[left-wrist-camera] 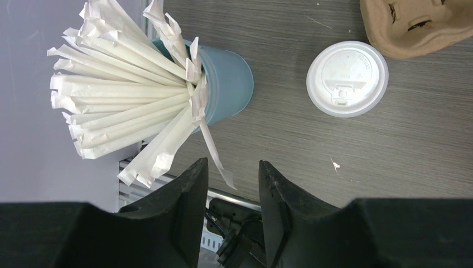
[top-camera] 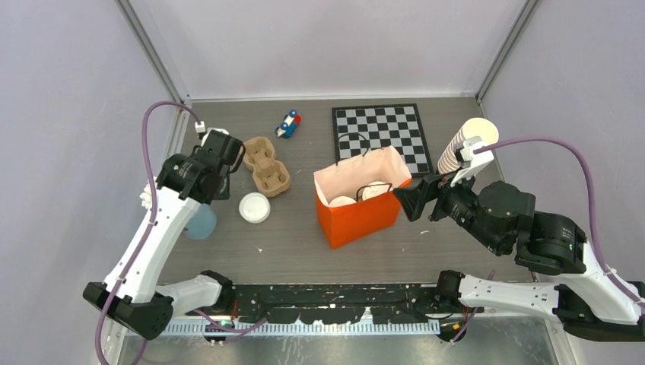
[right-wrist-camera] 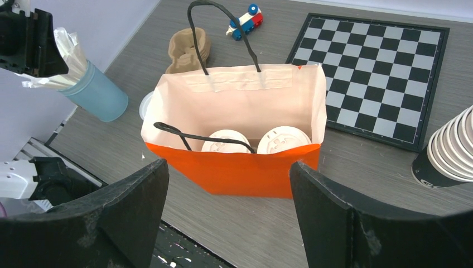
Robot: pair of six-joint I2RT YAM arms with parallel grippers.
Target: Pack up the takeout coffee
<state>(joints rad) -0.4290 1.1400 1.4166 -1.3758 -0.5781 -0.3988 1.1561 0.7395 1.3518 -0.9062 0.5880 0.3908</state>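
While my left claw [left-wrist-camera: 232,164] hovers half-open, empty, by one dangling straw [left-wrist-camera: 215,151], I'd pinch only that; right claw [right-wrist-camera: 228,167] gapes empty.

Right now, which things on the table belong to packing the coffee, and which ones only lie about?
Job: orange bag, two lidded coffee cups inside it.
Lying about: loose lid, blue cup of straws, cardboard carrier, toy, chessboard, stack of lidless cups.

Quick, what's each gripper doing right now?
Left gripper: partly open, gripping nothing.
Right gripper: wide open, empty, facing the orange paper bag.
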